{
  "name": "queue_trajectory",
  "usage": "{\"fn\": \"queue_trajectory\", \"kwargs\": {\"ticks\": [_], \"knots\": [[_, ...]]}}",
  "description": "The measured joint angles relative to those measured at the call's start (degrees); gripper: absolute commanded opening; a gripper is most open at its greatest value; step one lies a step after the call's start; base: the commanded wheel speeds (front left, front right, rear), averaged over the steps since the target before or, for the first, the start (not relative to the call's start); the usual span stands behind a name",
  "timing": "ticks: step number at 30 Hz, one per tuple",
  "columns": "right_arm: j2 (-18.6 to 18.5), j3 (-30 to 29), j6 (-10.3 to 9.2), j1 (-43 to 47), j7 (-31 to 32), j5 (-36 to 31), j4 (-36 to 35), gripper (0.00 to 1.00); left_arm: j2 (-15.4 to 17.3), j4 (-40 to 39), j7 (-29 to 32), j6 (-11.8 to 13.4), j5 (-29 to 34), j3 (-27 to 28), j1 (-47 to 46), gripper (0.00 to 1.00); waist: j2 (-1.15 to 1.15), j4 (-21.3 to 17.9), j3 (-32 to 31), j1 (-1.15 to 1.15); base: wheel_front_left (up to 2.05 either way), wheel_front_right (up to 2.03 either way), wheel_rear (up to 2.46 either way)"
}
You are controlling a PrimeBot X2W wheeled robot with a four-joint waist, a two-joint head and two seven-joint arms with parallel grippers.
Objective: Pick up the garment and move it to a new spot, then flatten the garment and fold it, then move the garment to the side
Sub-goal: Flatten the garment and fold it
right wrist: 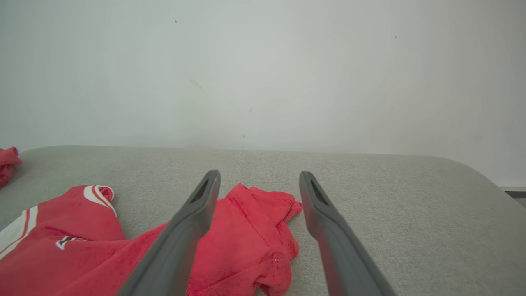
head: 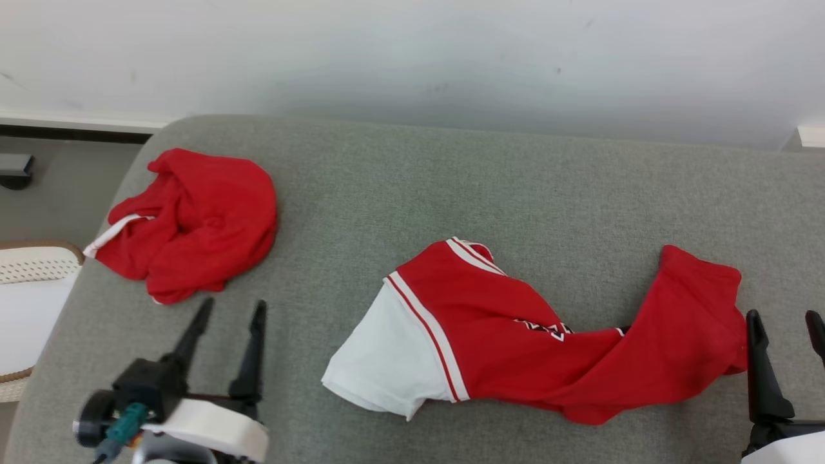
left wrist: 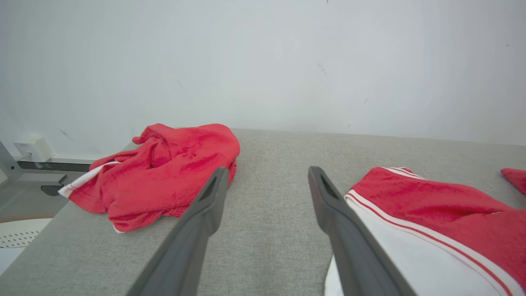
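Note:
The garment [head: 490,322] is a red top with a white, red-striped sleeve. It lies twisted across the middle of the grey padded surface [head: 451,187], white end to the left and red end to the right. My left gripper [head: 233,305] is open and empty, hovering left of the white sleeve. In the left wrist view the left gripper [left wrist: 268,170] points over bare fabric, with the garment [left wrist: 431,205] beside its right finger. My right gripper [head: 783,317] stands open at the garment's right edge. In the right wrist view the right gripper [right wrist: 259,174] straddles the red end [right wrist: 246,242] without gripping it.
A second red garment [head: 193,222] lies crumpled at the surface's back left, also seen as a red heap [left wrist: 164,172] ahead of the left fingers. A white perforated seat [head: 32,283] stands off the left edge. A white wall runs behind the surface.

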Motion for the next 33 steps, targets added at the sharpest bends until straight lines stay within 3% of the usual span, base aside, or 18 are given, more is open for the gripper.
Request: {"fn": "queue_trajectory", "kwargs": {"ticks": [5,8,23,28,33], "knots": [[0.0,1.8,0.00,0.5,1.4,-0.4,-1.8,1.00,3.7,-4.4,-0.6,1.5,3.4,2.9,0.1,1.00,0.00,0.6,-1.4,0.00,0.00,0.00,0.00],[0.0,2.4,0.00,0.9,1.9,-0.4,-2.5,1.00,5.0,-5.8,-0.6,1.0,3.6,3.0,1.3,1.00,0.00,0.9,-2.0,0.00,0.00,0.00,0.00],[0.0,2.6,0.00,1.7,2.6,-0.3,-3.8,1.00,4.6,-7.6,0.0,-0.2,2.4,1.9,1.4,1.00,0.00,1.0,-1.7,0.00,0.00,0.00,0.00],[0.0,2.3,0.00,1.5,2.7,-0.3,-4.2,1.00,2.6,-4.7,2.6,-3.9,1.7,-2.2,-2.6,1.00,0.00,1.3,-0.3,0.00,0.00,0.00,0.00],[0.0,2.6,0.00,1.1,2.9,-0.2,-3.8,1.00,-1.0,4.8,7.5,-8.6,-0.5,-7.3,-5.4,1.00,0.00,0.9,1.5,0.00,0.00,0.00,0.00]]}}
